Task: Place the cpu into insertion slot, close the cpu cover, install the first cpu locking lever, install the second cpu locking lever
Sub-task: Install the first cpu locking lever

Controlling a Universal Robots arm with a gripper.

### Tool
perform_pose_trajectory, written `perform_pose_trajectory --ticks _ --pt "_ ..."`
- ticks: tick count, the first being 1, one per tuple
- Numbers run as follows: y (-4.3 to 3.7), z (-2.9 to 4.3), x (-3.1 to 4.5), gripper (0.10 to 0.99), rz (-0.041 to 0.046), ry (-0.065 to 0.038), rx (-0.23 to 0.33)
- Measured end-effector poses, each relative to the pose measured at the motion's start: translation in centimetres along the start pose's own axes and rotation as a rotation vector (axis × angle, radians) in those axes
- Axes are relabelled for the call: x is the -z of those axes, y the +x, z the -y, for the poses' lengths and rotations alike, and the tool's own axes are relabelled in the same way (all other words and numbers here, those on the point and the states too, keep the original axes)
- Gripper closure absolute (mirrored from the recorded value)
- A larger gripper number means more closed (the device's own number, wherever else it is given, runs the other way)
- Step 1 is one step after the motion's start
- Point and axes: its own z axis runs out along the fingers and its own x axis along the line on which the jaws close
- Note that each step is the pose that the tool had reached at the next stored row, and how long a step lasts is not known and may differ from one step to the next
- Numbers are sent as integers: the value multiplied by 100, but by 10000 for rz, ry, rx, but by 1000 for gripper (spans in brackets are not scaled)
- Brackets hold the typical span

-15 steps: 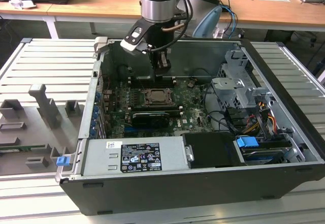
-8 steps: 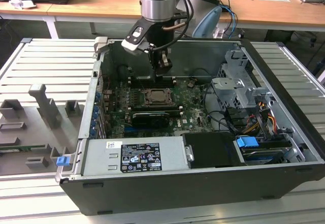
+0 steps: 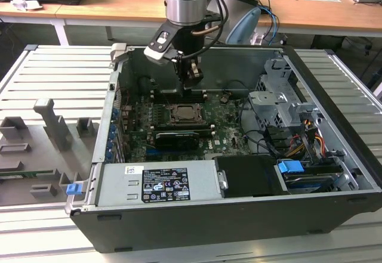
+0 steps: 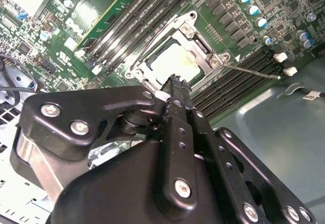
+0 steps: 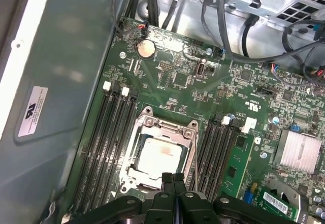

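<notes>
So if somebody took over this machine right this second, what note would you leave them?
Gripper: fingers shut, holding nothing, tips at the socket's edge; I cannot tell if they touch it.
Cpu: lying in the socket on the motherboard, inside the open computer case.
Cpu cover: down flat, framing the cpu.
Done: cpu placed and cover closed, as far as shows.
Left: the locking levers. One thin lever lies beside the socket; I cannot tell whether it is latched.

cpu [image 5: 160,158] 1 | cover [image 5: 165,127] 1 | gripper [image 5: 173,176] 1 | psu [image 3: 161,182] 1 | coin cell [image 5: 145,48] 1 | heatsink [image 5: 299,152] 1 | case [image 3: 239,227] 1
</notes>
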Motion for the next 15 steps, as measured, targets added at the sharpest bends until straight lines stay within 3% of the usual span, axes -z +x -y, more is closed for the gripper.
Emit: perform_pose_trajectory --ticks 15 --pt "0 0 0 980 -14 -30 401"
